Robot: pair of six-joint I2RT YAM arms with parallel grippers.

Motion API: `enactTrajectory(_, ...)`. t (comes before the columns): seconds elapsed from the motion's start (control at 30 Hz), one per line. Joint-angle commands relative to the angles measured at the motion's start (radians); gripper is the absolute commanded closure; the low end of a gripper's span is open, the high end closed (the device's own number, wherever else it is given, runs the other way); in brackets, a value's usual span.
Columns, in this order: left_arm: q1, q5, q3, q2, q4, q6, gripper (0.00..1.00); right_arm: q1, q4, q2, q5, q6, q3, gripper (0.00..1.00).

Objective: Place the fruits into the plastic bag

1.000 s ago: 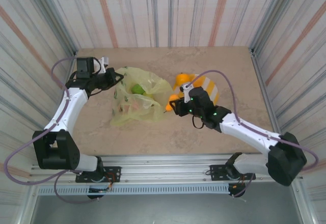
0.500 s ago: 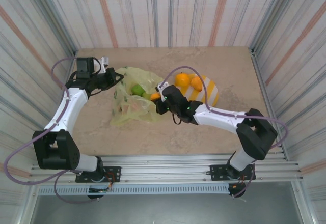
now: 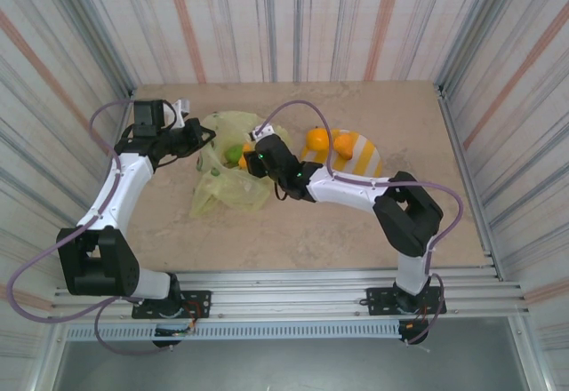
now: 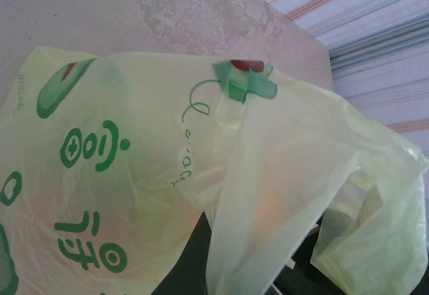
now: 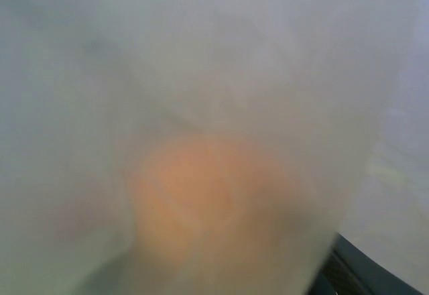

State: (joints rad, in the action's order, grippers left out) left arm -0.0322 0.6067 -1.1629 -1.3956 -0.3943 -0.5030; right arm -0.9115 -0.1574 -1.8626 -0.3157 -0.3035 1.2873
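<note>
Your right tool (image 3: 252, 155) is at the mouth of the plastic bag (image 3: 222, 194), at 9 o'clock from the worktop's (image 3: 293, 231) centre. It looks clamped on a small orange fruit (image 3: 246, 148) at its tip, though the jaws themselves are hard to make out. In the right wrist view, thin film lies across the lens and the fruit is a soft orange blur behind it.

Your left tool (image 3: 189, 139), at 10 o'clock, is closed on the bag's far-left edge and lifts it, so the mouth faces 3 o'clock. In the left wrist view, the yellow-green film with green prints hangs in loose folds.

The step in hand, as I judge it, is the drop into the bag. Next, you need the right tool a little deeper past the rim, toward 9 o'clock. Then part the jaws so the fruit falls inside rather than onto the worktop. Keep the left grip firm, because the film is slack and could fold over the opening.

A green fruit (image 3: 234, 154) lies inside the bag, just beside the right tool at its 9 o'clock. Other shapes show through the film, too faint to name.

At 3 o'clock from the bag sits a round yellow-and-white striped plate (image 3: 371, 167). It holds one orange fruit on its 10 o'clock edge (image 3: 317, 138) and another near its middle (image 3: 345, 145).
</note>
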Motion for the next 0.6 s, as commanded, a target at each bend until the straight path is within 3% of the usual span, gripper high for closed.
enactTrajectory(0.0,0.003,0.017,0.017,0.021,0.01,-0.01,1.0,-0.01,-0.02,-0.001,-0.061,-0.012,0.033,0.5)
enactTrajectory(0.33,0.005,0.016,0.015,0.019,0.01,-0.011,1.0,0.037,-0.028,0.19,0.038,-0.033,-0.128,0.49)
enactTrajectory(0.57,0.005,0.019,0.015,0.017,0.011,-0.015,1.0,0.057,-0.091,0.187,0.076,-0.114,-0.146,0.49)
